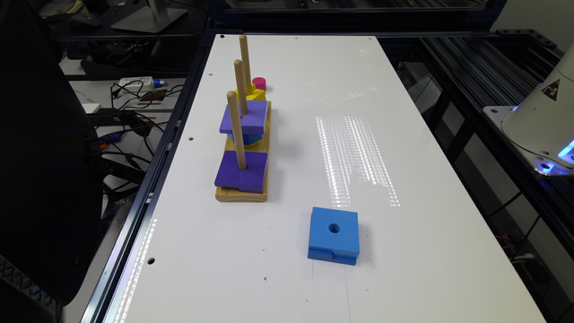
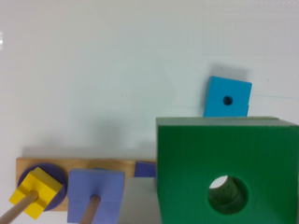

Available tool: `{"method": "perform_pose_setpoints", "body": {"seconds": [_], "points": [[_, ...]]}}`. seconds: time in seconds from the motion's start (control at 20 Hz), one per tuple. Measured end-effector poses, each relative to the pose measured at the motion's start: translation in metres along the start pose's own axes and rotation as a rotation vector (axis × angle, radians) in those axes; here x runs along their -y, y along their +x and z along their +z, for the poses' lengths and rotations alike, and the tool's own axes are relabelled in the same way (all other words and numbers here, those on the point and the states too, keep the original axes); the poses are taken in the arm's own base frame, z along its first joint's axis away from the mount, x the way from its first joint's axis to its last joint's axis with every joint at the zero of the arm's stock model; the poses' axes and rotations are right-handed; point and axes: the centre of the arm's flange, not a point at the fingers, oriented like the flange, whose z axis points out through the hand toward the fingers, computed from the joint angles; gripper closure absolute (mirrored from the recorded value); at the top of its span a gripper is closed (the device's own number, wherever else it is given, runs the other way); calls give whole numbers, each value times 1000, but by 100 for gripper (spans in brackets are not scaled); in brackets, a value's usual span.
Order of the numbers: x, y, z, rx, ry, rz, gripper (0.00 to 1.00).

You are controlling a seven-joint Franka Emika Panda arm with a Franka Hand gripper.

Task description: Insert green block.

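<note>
The green block point(image 2: 187, 163), a dark-green square with a round centre hole, hangs close under the wrist camera, well above the table, carried by my gripper. It hides part of the wooden peg base point(image 2: 84, 164) and most of the dark purple block point(image 2: 145, 169). In the exterior view the base point(image 1: 242, 194) carries three upright pegs. The near peg point(image 1: 235, 128) holds a dark purple block point(image 1: 241, 175). On the middle peg sits a lilac block point(image 1: 244, 117). A yellow block point(image 1: 252, 94) is on the far peg.
A blue square block point(image 1: 334, 235) with a hole lies loose on the white table point(image 1: 403, 269), toward the exterior view's right of the base. A pink cylinder point(image 1: 259, 83) stands behind the pegs. The arm's white base point(image 1: 542, 121) is at the right edge.
</note>
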Motion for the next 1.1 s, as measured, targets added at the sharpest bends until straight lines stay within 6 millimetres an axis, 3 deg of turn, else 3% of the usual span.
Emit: {"method": "perform_pose_setpoints", "body": {"seconds": [0.35, 1.1], "points": [[3, 3, 9, 5, -2, 1, 100], [16, 19, 50, 13, 6, 3, 100]]}}
